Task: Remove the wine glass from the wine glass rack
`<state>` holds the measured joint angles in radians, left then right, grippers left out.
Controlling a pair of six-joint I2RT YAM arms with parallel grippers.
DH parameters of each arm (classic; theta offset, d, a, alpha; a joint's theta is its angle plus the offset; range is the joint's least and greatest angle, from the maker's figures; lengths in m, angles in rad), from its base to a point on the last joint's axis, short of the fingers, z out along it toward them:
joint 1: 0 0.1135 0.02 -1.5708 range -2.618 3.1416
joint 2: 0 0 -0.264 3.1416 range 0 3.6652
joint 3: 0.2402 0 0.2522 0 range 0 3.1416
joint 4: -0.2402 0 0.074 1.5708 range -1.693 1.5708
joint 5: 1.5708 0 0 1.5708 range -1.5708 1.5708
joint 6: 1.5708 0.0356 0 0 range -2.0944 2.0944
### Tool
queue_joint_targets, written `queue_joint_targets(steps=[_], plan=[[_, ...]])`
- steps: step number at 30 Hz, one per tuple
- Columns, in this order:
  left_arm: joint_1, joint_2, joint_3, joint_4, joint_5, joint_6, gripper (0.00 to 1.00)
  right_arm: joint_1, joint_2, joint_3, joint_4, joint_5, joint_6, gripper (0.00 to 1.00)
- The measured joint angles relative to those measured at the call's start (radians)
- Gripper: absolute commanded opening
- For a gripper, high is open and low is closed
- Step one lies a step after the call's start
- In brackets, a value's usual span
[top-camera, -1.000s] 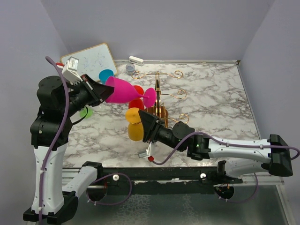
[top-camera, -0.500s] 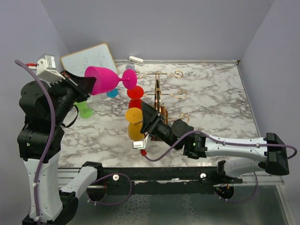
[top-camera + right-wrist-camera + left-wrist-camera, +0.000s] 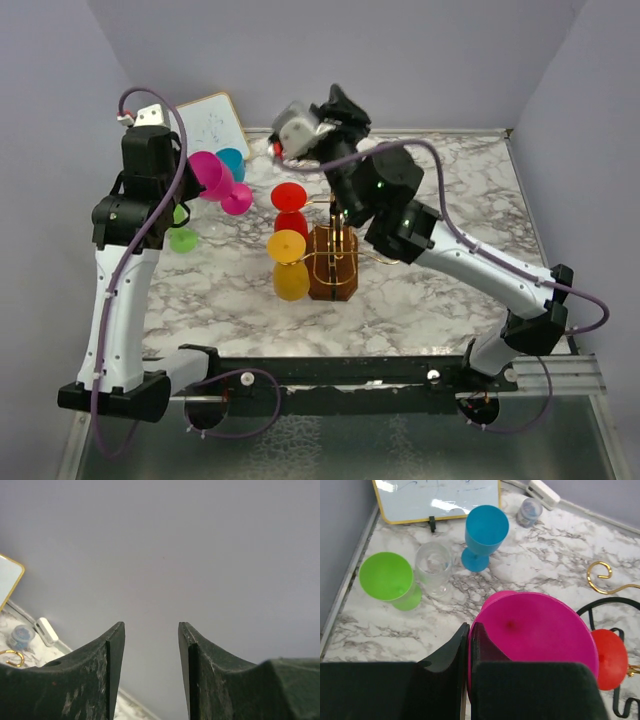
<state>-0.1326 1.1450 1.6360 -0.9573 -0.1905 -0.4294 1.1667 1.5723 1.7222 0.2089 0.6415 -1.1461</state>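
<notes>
Marble worktop point(image 3: 555, 550) below; left claw point(image 3: 470, 630) pinches the pink wine glass point(image 3: 535, 630) by its rim, a thin hold on something probably light and slippery. Right claw point(image 3: 150, 630) gapes empty.

Nothing legible is showing in any view: no label, no brand, no number. The whiteboard point(image 3: 435, 497), propped on the surface point(image 3: 560, 570) well beyond the left fingers point(image 3: 454, 655), is carrying faint blue scribbles, but they are coming through too blurred and small to read as words or figures.
</notes>
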Motion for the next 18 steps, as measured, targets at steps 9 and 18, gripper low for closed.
queue_joint_targets(steps=[9, 18], plan=[[0.000, 0.055, -0.159, 0.062, -0.049, 0.060, 0.00, -0.195, 0.233, 0.481, -0.506, 0.039, 0.562, 0.44], [0.002, 0.257, -0.234, 0.224, -0.051, 0.103, 0.00, -0.260, 0.146, 0.288, -0.748, -0.068, 0.945, 0.41]])
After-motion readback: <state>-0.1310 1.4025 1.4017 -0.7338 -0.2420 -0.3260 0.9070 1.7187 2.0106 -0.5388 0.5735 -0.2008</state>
